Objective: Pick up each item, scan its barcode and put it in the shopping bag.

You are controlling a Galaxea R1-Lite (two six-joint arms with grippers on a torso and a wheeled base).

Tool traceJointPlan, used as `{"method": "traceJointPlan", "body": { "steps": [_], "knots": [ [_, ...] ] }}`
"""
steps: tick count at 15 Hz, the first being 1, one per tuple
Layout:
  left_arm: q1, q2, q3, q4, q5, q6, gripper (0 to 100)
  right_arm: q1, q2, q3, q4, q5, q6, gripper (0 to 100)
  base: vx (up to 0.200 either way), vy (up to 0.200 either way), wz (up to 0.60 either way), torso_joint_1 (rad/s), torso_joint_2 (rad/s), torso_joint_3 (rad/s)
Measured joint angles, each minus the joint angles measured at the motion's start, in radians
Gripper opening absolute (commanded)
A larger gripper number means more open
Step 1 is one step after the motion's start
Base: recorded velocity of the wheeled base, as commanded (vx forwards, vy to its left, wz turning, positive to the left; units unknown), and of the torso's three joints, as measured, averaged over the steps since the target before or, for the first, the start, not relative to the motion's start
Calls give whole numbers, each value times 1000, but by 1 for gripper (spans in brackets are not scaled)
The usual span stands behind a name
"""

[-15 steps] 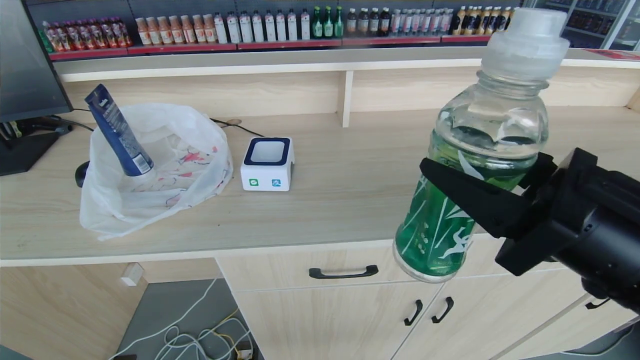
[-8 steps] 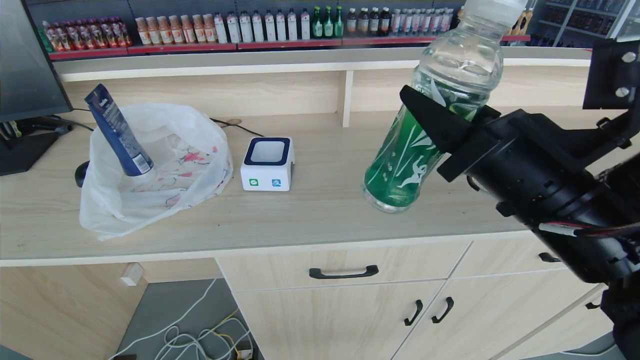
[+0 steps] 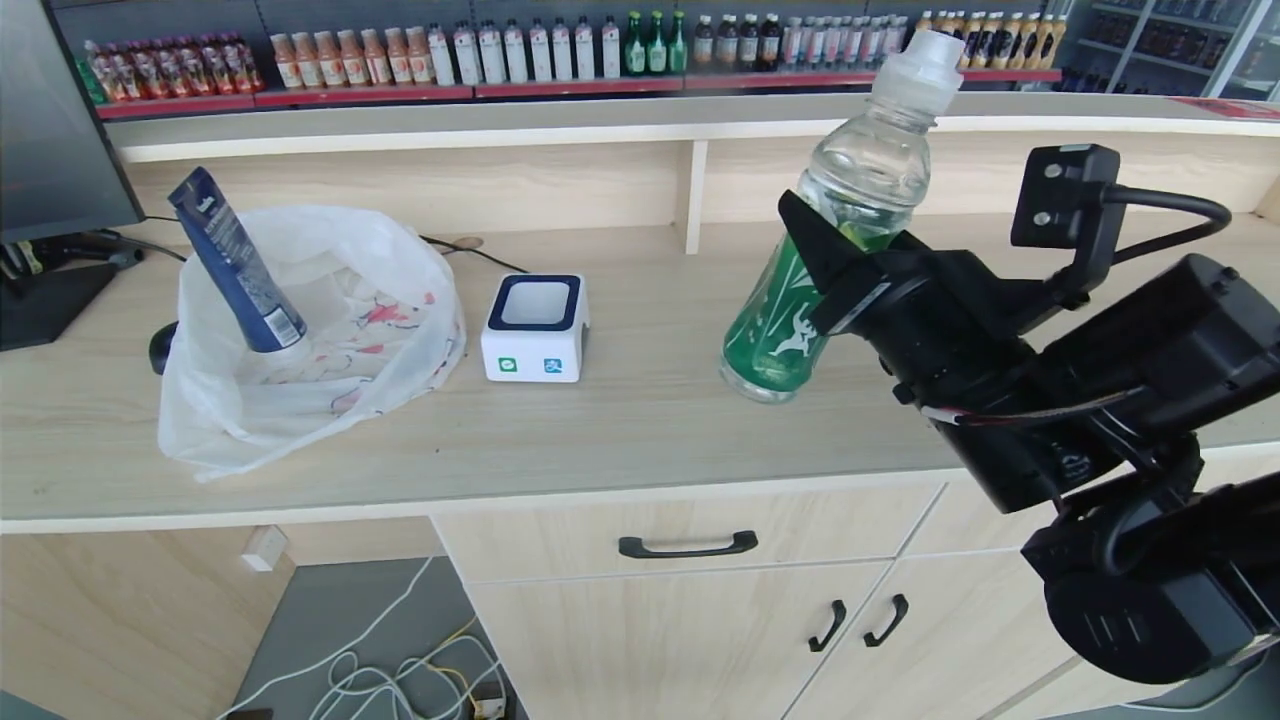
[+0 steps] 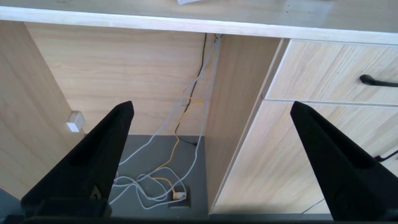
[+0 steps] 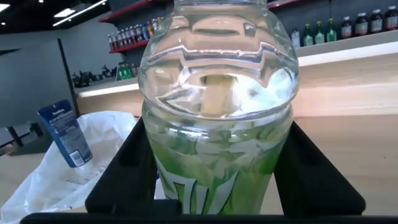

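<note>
Wooden tabletop [image 3: 650,430] topped cabinets [image 3: 700,640] with black handles [image 3: 687,546]. Drink bottles [image 3: 520,52] lined the rear shelf [image 3: 400,95]. Dark monitor [image 3: 50,120] stood at left; loose cables [image 3: 400,682] lay on the floor [image 3: 330,620].

The right gripper [image 3: 838,228] is formed of matte black, wedge-shaped fingers [image 3: 815,240]. Behind it, a two-screw bracket [image 3: 1060,195] and looped black cable [image 3: 1180,197] are seen.

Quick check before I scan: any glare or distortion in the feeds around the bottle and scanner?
Head view: the counter edge bows slightly from lens distortion; the scanner window shows a pale reflection; highlights on the bottle above its label. Right wrist view: the bottle's clear shoulder warps the background behind it. Left wrist view: even light on the cabinet, no glare.
</note>
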Motion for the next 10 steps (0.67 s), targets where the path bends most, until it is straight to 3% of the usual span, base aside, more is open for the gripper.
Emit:
{"method": "traceJointPlan", "body": {
  "steps": [6, 10],
  "knots": [
    [0, 0, 0, -1, 0, -1, 100, -5, 42, -80, 1, -77, -54, 0, 0, 0, 0, 0, 0, 0],
    [1, 0, 0, -1, 0, -2, 100, 7, 77, -182, -1, -126, -64, 0, 0, 200, 0, 1, 2, 7]
  ]
}}
